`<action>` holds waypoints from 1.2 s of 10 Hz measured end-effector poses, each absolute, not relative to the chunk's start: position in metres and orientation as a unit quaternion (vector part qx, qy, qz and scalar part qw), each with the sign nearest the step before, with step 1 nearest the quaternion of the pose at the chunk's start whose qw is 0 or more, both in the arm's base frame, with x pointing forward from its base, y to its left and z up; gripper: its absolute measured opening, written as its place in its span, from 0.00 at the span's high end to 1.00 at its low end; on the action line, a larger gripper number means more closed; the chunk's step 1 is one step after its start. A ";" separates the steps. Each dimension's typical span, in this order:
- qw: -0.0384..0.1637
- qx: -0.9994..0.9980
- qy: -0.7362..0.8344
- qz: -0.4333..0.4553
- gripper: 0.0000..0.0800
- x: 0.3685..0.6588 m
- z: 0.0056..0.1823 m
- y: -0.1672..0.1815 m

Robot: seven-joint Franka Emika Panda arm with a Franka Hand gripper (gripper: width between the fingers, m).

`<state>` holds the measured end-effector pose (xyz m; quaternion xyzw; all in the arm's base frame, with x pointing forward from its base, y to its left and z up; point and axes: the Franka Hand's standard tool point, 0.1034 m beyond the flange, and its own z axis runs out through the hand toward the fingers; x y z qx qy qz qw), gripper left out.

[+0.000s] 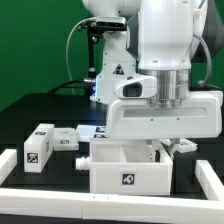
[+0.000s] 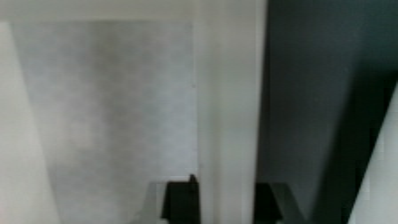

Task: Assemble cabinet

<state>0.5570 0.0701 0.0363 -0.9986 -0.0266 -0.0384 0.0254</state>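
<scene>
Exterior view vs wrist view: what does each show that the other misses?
Exterior only: the whole cabinet with its front tag, a small tagged block on the exterior view's left, and the border rail. Wrist only: a blurred close-up of a white wall running between the dark fingertips; it is clamped. Both: the gripper down at white plastic.

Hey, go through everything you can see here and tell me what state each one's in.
cabinet: sitting on the table, open side up, end effector reaching in.
end effector: lowered, fingers straddling a cabinet wall; grip closed on it.
tagged white block: loose on the table, apart from the cabinet.
</scene>
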 end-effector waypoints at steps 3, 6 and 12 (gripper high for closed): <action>0.040 -0.992 0.117 -0.041 0.89 0.568 0.038 0.082; 0.049 -0.992 0.099 -0.067 0.89 0.579 0.042 0.069; 0.094 -0.884 0.456 -0.045 0.89 0.586 0.049 0.059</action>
